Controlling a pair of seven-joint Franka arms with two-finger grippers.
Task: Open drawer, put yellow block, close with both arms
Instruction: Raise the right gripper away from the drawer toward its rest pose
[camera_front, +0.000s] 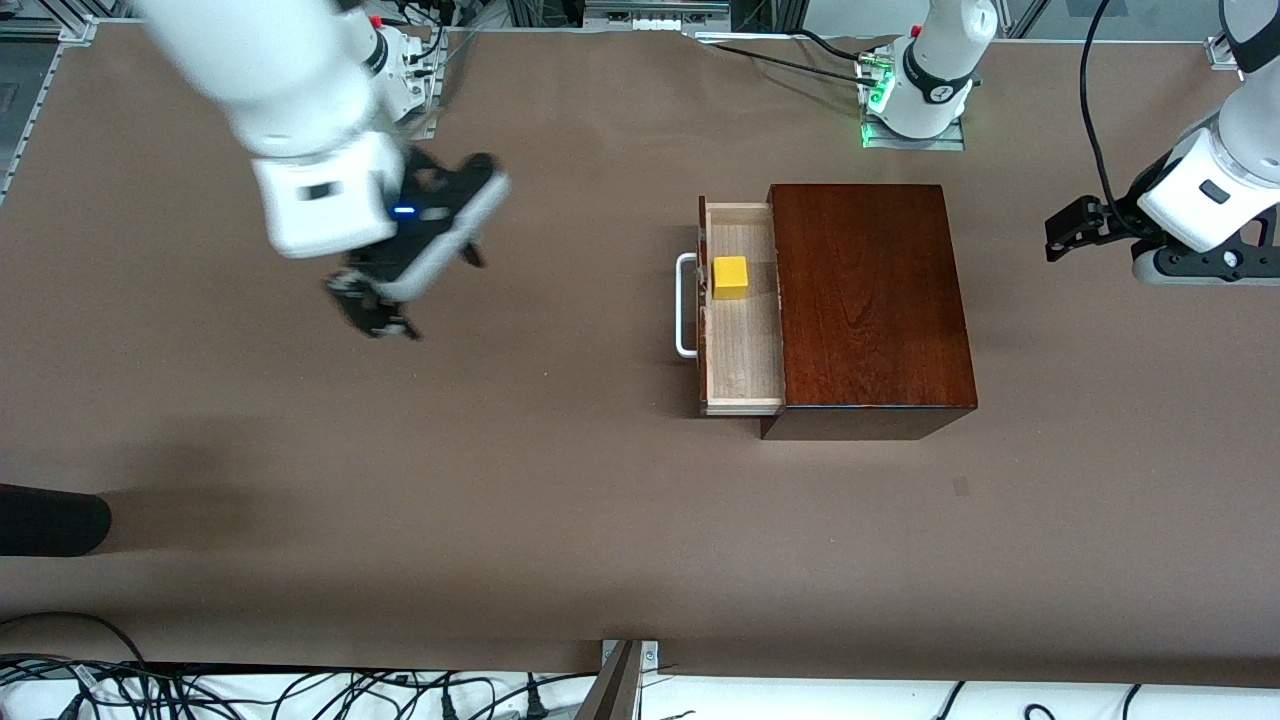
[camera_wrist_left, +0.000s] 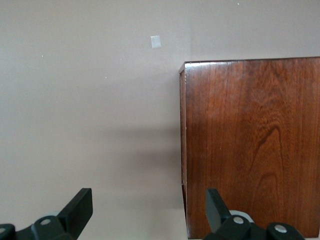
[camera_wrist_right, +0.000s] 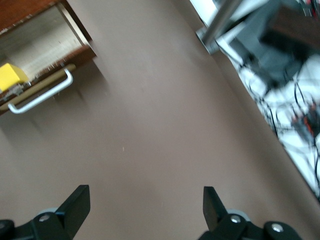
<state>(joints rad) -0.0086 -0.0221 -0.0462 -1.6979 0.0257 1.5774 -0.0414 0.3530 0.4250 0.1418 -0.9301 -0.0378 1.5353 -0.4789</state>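
The glossy mahogany-coloured wooden box (camera_front: 870, 300) sits right of centre in the front view. Its pale wooden drawer (camera_front: 742, 350) with a white loop handle (camera_front: 685, 305) stands pulled out toward the right arm's end of the table. The small bright yellow block (camera_front: 730, 277) lies inside the drawer, near the handle. The right gripper (camera_front: 385, 300), released with fingers spread, hangs over bare brown table (camera_front: 500, 480) in the upper left of the frame. The left gripper (camera_wrist_left: 150, 210), fingers also apart, waits at the right edge, beside the box.
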